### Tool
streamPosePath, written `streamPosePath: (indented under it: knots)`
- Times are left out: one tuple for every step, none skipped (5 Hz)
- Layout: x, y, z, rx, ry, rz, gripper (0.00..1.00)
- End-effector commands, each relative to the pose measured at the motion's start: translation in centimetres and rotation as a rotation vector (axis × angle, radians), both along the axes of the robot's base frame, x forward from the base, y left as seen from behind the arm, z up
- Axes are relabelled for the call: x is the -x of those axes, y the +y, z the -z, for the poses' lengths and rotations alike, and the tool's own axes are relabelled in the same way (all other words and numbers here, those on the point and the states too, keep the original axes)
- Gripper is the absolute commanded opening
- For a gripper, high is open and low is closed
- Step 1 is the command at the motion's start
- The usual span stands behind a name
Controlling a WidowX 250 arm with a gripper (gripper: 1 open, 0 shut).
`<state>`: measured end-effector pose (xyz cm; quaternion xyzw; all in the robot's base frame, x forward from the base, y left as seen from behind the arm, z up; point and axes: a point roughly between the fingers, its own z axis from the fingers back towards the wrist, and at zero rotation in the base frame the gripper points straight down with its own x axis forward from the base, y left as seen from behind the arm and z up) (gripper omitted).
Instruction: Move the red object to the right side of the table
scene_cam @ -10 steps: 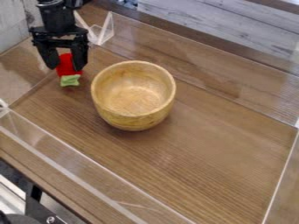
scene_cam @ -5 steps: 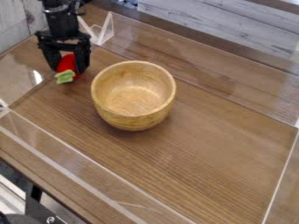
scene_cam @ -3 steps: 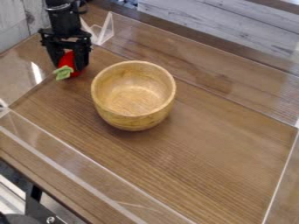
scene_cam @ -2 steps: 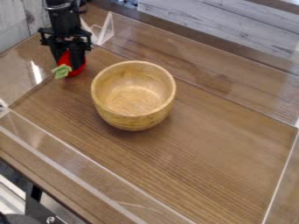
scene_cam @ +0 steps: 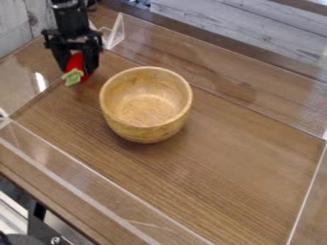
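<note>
The grasp is the step in hand: the black claw (scene_cam: 76,59) is reaching down at the upper left of the view, and its fingers are flanking the small strawberry toy (scene_cam: 76,63). The claw appears to be holding the toy, its jaws standing partly closed, with the red body showing between them and the light green leafy end pointing toward the near side. The view is too small and soft to show the contact on each finger, so the firmness of the grip is a judgement.

The toy is sitting on the left part of the brown worktop (scene_cam: 236,158), to the left of the wooden bowl (scene_cam: 144,103) and apart from it. Whether its underside is touching the wood or hanging just above it, I cannot tell. The transfer to the right side is yet to be done.

The next move is calling for a straight lift with the grip kept steady, high enough for toy and fingertips to pass over the bowl's rim, or else a path around the bowl. After that comes a long carry rightward, a gentle lowering onto the right side, and a release. The glossy, rounded toy could be slipping or turning if the pinch is shallow, and a low crossing could be knocking the bowl.
</note>
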<state>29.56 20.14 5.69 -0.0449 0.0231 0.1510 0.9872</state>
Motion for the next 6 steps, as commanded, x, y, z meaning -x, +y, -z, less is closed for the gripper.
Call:
streamPosePath:
  knots:
    - [-1.1, -2.1, -5.3, -0.044, -0.105, 0.005, 0.00]
    - [-2.0, -5.8, -7.3, -0.025, -0.130, 0.059, 0.00]
    - [-2.6, -7.4, -7.7, -0.005, -0.141, 0.150, 0.00]
    - [-2.8, -9.6, -7.3, 0.011, -0.140, 0.261, 0.00]
    - [-2.4, -12.9, -7.4, 0.025, -0.139, 0.330, 0.00]
    - [-2.0, -16.2, -7.6, 0.039, -0.144, 0.363, 0.00]
